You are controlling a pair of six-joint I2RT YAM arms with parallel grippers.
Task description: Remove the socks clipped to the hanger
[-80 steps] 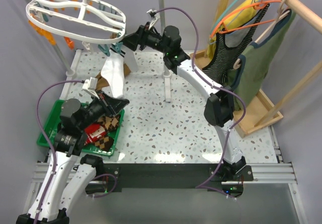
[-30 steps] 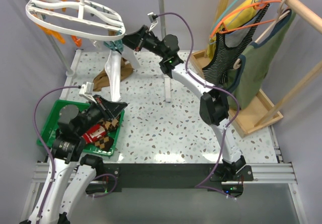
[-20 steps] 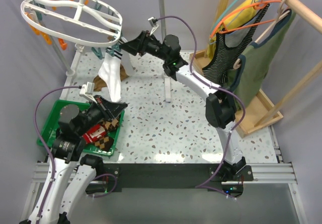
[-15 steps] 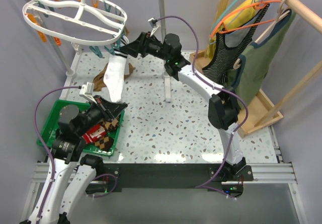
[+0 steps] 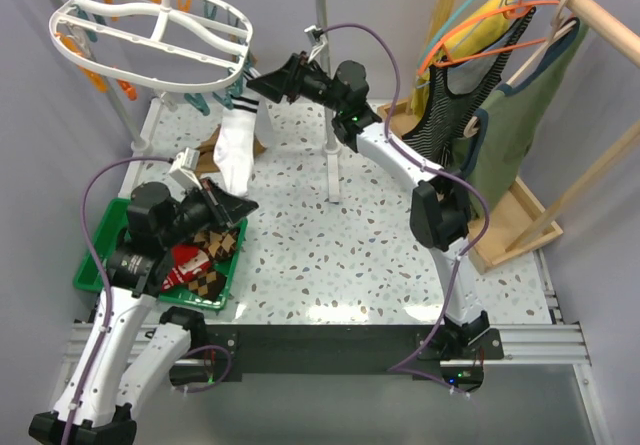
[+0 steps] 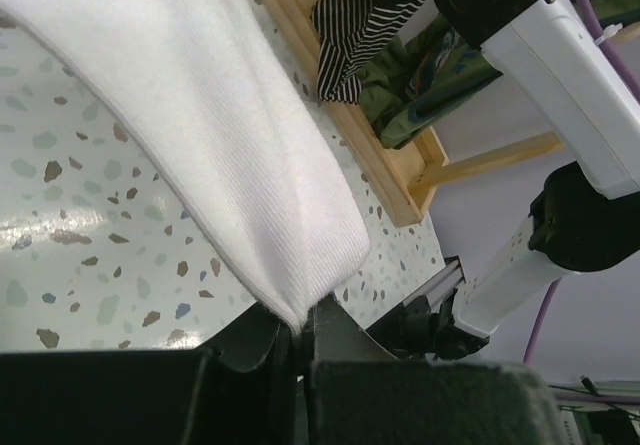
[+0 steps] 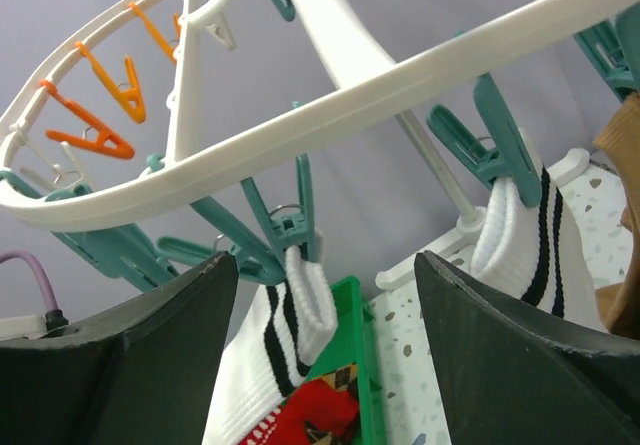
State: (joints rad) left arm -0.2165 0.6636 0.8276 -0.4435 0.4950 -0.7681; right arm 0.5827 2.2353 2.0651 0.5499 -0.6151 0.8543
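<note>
The white oval hanger hangs at the back left, with orange and teal clips. A white sock with black stripes hangs from a teal clip on its near rim. My right gripper stands open with its fingers either side of that clip and cuff, touching neither. A second striped white sock hangs from another teal clip. My left gripper is shut on the toe of the white sock.
A green basket at the near left holds a red sock and an argyle sock. A tan-brown sock hangs from a clip on the hanger. A white post stands mid-table, and a wooden rack with garments at the right.
My right gripper has opened and drawn back slightly to the right. The hanger has swung back rightward. My left gripper has turned slightly, still gripping the sock's toe.
</note>
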